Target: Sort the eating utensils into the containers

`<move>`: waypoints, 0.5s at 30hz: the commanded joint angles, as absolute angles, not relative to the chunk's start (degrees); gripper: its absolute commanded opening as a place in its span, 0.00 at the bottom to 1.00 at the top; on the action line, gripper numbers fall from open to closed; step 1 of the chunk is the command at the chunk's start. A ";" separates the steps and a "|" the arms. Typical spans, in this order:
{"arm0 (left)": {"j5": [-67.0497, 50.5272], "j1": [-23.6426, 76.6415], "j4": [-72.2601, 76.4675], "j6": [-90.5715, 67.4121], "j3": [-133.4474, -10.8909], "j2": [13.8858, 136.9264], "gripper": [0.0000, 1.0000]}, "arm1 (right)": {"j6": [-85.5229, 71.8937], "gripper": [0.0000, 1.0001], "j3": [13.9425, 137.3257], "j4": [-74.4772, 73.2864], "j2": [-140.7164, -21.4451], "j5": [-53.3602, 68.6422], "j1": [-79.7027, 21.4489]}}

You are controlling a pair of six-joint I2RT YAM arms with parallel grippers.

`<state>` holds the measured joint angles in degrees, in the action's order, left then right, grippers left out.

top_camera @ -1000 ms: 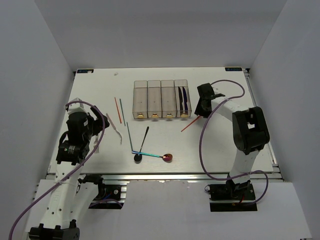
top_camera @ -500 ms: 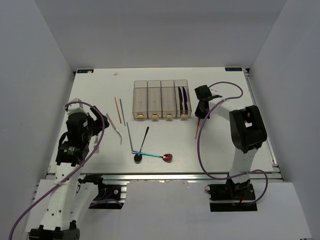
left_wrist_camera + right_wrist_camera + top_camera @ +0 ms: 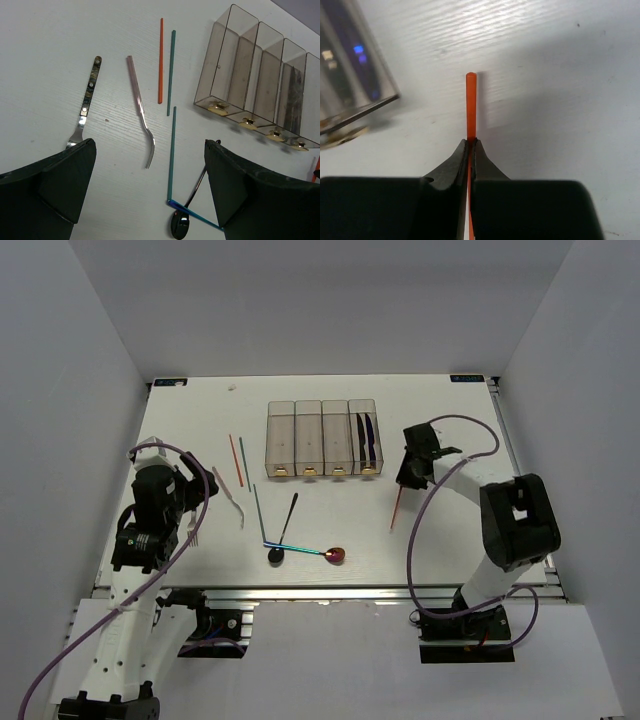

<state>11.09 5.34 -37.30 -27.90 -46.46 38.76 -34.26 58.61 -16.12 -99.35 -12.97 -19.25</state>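
Note:
Four joined clear containers [image 3: 322, 438] stand at the back; the rightmost holds dark knives [image 3: 367, 440]. My right gripper [image 3: 412, 472] is shut on a red chopstick [image 3: 398, 508] just right of the bins; the wrist view shows the stick [image 3: 470, 102] pinched between the closed jaws [image 3: 470, 142], its end just above the table. My left gripper [image 3: 190, 505] is open and empty [image 3: 150, 185] above loose cutlery: red chopstick [image 3: 160, 60], two green chopsticks [image 3: 170, 70] [image 3: 172, 150], pale fork [image 3: 140, 107], dark-handled fork [image 3: 87, 100], black spoon [image 3: 182, 222].
An iridescent spoon with a red bowl [image 3: 336, 556] lies near the front edge, its blue handle [image 3: 195, 215] crossing the black spoon. The rightmost bin's corner [image 3: 350, 75] shows at the left of the right wrist view. White walls enclose the table.
My right gripper has moved a little right and toward the front with the red chopstick, which swung from a diagonal to pointing nearly straight at the front. The left arm has not moved.

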 commanded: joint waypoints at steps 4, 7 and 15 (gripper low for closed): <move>10.46 5.01 -36.74 -27.69 -46.32 37.88 0.98 | -27.16 0.00 62.21 -11.77 -90.01 -5.89 -19.68; 10.55 5.10 -36.74 -27.69 -46.23 37.97 0.98 | -25.23 0.00 64.24 -10.47 -87.90 -3.19 -20.13; 10.72 5.01 -36.91 -27.69 -46.32 38.59 0.98 | -14.07 0.00 87.78 -7.03 -104.21 15.89 -22.32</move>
